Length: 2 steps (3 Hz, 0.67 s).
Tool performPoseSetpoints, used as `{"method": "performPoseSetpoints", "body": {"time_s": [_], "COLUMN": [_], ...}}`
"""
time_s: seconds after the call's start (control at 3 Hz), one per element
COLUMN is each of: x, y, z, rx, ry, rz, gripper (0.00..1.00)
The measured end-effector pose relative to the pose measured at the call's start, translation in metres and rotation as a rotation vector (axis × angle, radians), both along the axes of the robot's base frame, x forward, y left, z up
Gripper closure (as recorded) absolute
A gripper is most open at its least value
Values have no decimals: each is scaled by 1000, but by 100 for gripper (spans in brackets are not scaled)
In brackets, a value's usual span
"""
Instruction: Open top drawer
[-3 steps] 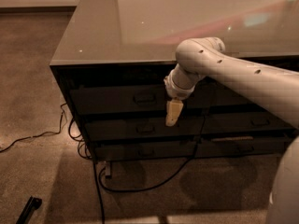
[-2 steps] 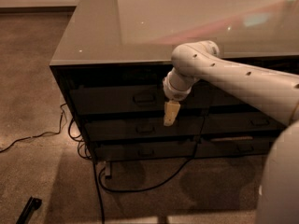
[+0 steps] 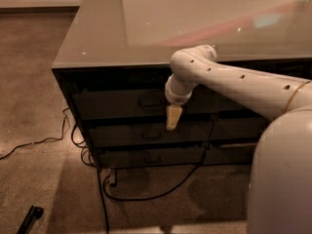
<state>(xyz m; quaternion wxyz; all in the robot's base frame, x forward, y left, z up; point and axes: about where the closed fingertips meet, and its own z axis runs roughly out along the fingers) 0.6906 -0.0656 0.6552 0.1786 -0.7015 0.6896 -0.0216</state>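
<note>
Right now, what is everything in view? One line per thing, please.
cabinet: one, glossy grey top, dark front, centre
top drawer: one, dark, closed, just under the top
lower drawers: two, dark, below it
cables: several, black, on the floor by the cabinet
carpet: brown, all around
black object: one, bottom left, unclear what
arm: one, white, reaching in from the right
robot body: white, lower right
gripper: one, tan, pointing down before the top drawer, right of its pull
</note>
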Motion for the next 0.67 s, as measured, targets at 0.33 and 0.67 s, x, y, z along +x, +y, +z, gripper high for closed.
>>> {"method": "performPoseSetpoints", "body": {"time_s": [0.33,0.67], "x": [7,8], "y": [-1,-2], "z": [-8,-19], "rx": [-19,-40], "ry": [7,25], "rz": [-3,3], "gripper": [0,0]}}
